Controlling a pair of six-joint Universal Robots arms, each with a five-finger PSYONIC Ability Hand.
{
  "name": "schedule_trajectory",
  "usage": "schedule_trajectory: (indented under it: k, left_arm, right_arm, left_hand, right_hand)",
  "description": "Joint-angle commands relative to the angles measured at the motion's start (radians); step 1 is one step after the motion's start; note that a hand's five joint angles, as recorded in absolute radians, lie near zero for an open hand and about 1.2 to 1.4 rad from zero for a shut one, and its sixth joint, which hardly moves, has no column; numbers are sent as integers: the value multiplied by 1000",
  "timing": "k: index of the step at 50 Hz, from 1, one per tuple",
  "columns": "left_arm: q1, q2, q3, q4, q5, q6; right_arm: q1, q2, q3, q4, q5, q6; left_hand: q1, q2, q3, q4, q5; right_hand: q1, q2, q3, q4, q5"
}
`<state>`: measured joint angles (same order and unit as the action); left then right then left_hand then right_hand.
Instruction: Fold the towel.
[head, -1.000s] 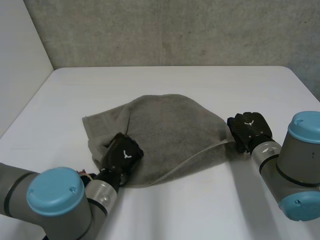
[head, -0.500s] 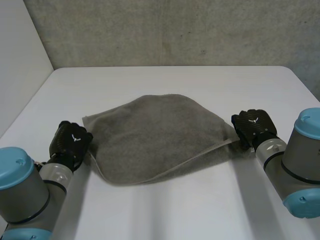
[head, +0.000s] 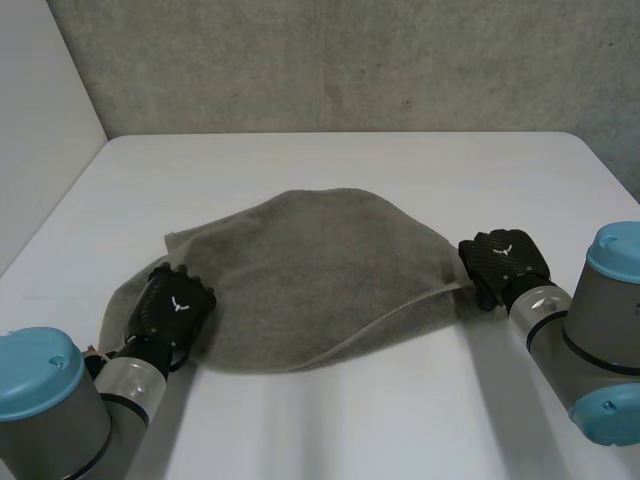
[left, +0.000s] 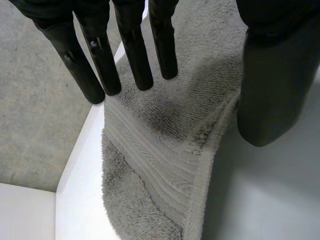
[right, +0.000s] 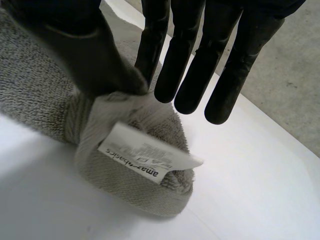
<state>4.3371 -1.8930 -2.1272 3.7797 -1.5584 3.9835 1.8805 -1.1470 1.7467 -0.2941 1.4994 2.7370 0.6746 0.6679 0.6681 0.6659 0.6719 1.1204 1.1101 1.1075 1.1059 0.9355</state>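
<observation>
Fingers (right: 190, 75) of the black right hand (head: 503, 262) reach straight down and its thumb (right: 85, 55) presses a corner of the grey terry-cloth towel (head: 320, 270) against the nearest of them, so that corner is pinched and bunched up off the white table (head: 350, 160). A white fabric label (right: 147, 155) with dark printed lettering sticks out of the bunched corner just below the thumb. That hand is at the towel's right corner, on the side nearest the robot. The towel lies spread in a rough, rounded shape with its far edge bulging toward the grey concrete wall (head: 350, 60), and a lighter hem runs along its near edge, which is partly turned over. The black left hand (head: 175, 308) is at the towel's near left corner, over the cloth. Its fingers (left: 100, 60) are straight and held well apart from its thumb (left: 270, 85), grasping nothing; a folded strip of the towel with its ribbed hem lies on the table between them, running out past the fingertips, and the thumb's tip stands just beside that strip's edge.
</observation>
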Motion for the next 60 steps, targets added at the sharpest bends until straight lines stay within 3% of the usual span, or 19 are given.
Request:
schedule_trajectory:
  k: [1, 2, 3, 4, 6, 13, 18, 20, 24, 26, 30, 36, 43, 48, 54, 59, 60]
  left_arm:
    - [13, -31, 13, -5, 9, 8]
    - [13, -31, 13, -5, 9, 8]
    - [18, -31, 15, -6, 9, 9]
    - [18, -31, 15, -6, 9, 9]
    - [21, -23, 18, -6, 9, 14]
    - [21, 37, 26, -12, 9, 16]
    - [26, 172, 47, -17, 6, 6]
    - [24, 288, 69, -31, 4, 0]
    - [13, 391, 102, -66, 4, -23]
    - [10, 428, 119, -90, 4, -47]
    - [16, 468, 141, -175, 6, -136]
    - [30, 405, 122, -267, 21, -191]
    - [65, 241, 150, -301, 64, -187]
    - [108, 98, 270, -308, 98, -185]
    - [101, -47, 524, -357, 118, -184]
    - [85, -135, 787, -363, 116, -190]
    - [73, -152, 881, -357, 110, -195]
  right_arm:
    - [-1, 1, 1, 1, -19, 1]
    - [-1, 1, 1, 1, -19, 1]
    - [-1, 1, 1, 1, -21, 3]
    - [-1, 1, 1, 1, -21, 3]
    - [-1, 0, 1, 3, -22, 3]
    - [-6, -51, -26, 65, -44, 4]
    - [-52, -186, -73, 170, -91, 7]
    - [-83, -288, -130, 286, -143, 1]
    - [-107, -356, -211, 443, -209, -5]
    - [-150, -387, -283, 580, -269, -45]
    - [-222, -404, -308, 679, -317, -135]
    - [-258, -390, -280, 779, -326, -334]
    - [-253, -298, -271, 753, -335, -353]
    - [-192, -137, -334, 603, -311, -335]
    - [-121, 7, -458, 500, -238, -329]
    - [-37, 95, -612, 319, -169, -326]
    - [-23, 99, -648, 215, -156, -324]
  left_hand:
    - [371, 378, 378, 380, 200]
    - [373, 379, 379, 381, 201]
    - [512, 519, 519, 521, 340]
    - [514, 520, 520, 522, 342]
    - [721, 728, 728, 730, 549]
    - [722, 728, 728, 730, 550]
    - [722, 728, 728, 730, 550]
    - [722, 728, 728, 730, 550]
    - [722, 728, 728, 730, 550]
    - [722, 728, 728, 730, 550]
    - [722, 728, 728, 730, 550]
    - [722, 728, 728, 730, 550]
    - [722, 728, 728, 730, 550]
    - [722, 728, 728, 730, 550]
    - [722, 728, 728, 730, 550]
    - [722, 728, 728, 730, 550]
    - [722, 728, 728, 730, 550]
  right_hand:
    - [118, 129, 131, 133, 129]
    - [118, 129, 131, 133, 129]
    - [206, 216, 219, 220, 216]
    - [275, 285, 288, 290, 286]
    - [276, 286, 289, 290, 286]
    - [276, 286, 289, 290, 286]
    - [276, 286, 289, 290, 286]
    - [276, 286, 289, 290, 286]
    - [276, 286, 289, 290, 286]
    - [276, 286, 289, 290, 286]
    - [276, 286, 289, 290, 286]
    - [276, 286, 289, 290, 286]
    - [276, 286, 289, 290, 286]
    - [276, 286, 289, 290, 286]
    - [276, 286, 289, 290, 286]
    - [276, 286, 289, 290, 286]
    - [276, 286, 289, 290, 286]
